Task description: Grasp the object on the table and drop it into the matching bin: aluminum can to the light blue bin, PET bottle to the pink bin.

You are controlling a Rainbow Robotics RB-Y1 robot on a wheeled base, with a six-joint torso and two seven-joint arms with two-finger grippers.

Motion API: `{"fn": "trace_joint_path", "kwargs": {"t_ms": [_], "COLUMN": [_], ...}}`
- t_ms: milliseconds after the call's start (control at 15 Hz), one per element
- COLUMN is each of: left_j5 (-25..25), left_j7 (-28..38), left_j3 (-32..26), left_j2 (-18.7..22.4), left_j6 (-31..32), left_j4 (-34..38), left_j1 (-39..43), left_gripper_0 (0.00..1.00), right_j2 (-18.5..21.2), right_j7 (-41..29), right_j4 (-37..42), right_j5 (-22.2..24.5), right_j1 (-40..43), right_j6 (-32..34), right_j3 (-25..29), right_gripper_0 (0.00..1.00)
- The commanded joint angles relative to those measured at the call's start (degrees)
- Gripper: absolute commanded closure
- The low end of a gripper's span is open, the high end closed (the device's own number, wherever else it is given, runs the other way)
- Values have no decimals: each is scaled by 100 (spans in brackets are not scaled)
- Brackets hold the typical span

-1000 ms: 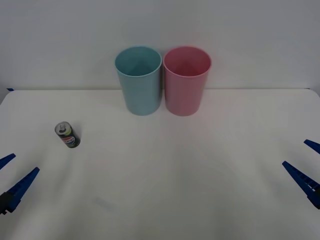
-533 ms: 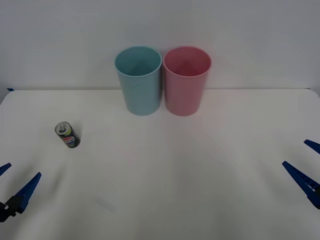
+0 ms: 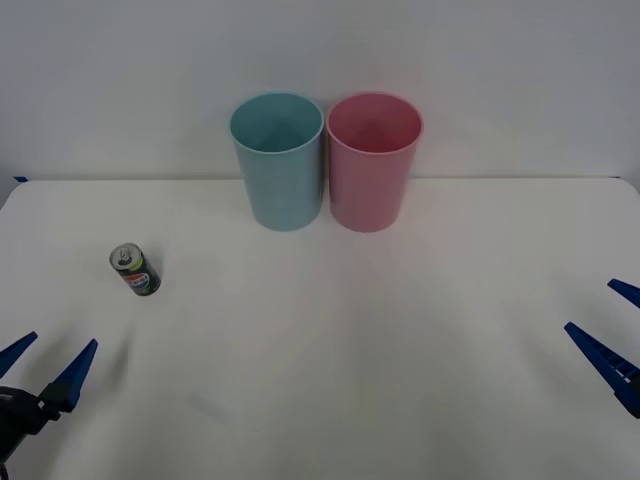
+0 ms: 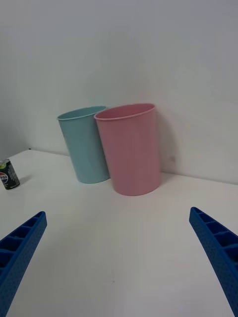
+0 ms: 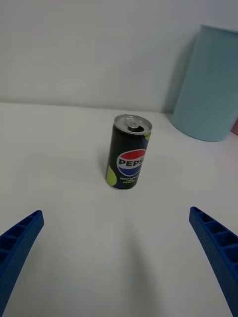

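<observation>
White table point(image 3: 330, 380): nothing is grasped yet. Aluminum can point(image 3: 134, 271) stands near the left edge, ahead of the wide-open, empty left gripper point(image 3: 47, 368); right gripper point(image 3: 620, 325) is parked open; the light blue bin point(image 3: 279, 160) awaits.

You are looking at a wide white table point(image 3: 330, 340) that is running from the near edge back to a plain pale wall. A small dark can point(image 3: 134, 270) is standing upright on it at the left, about midway back, silver top up and its red, white and blue label facing you. At the far middle, a light blue bin point(image 3: 278, 160) and a pink bin point(image 3: 373, 162) are standing upright just beside each other, blue on the left, well apart from the can.
</observation>
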State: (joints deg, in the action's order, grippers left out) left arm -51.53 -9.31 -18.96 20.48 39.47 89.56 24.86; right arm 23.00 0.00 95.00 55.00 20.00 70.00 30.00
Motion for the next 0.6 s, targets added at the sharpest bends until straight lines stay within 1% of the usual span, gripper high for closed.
{"fn": "trace_joint_path", "kwargs": {"t_ms": [67, 200, 600], "left_j5": [-102, -269, -515], "left_j7": [-27, -27, -132], "left_j3": [-12, -12, -20], "left_j2": [-299, -369, -369], "left_j6": [-80, -317, -317], "left_j4": [-18, -44, -879], "left_j1": [-130, -271, -1088], "left_gripper_0": [0, 0, 0], "right_j2": [0, 0, 0], "right_j7": [0, 0, 0], "right_j4": [0, 0, 0], "right_j5": [0, 0, 0], "right_j1": [0, 0, 0], "right_j6": [0, 0, 0], "right_j3": [0, 0, 0], "right_gripper_0": [0, 0, 0]}}
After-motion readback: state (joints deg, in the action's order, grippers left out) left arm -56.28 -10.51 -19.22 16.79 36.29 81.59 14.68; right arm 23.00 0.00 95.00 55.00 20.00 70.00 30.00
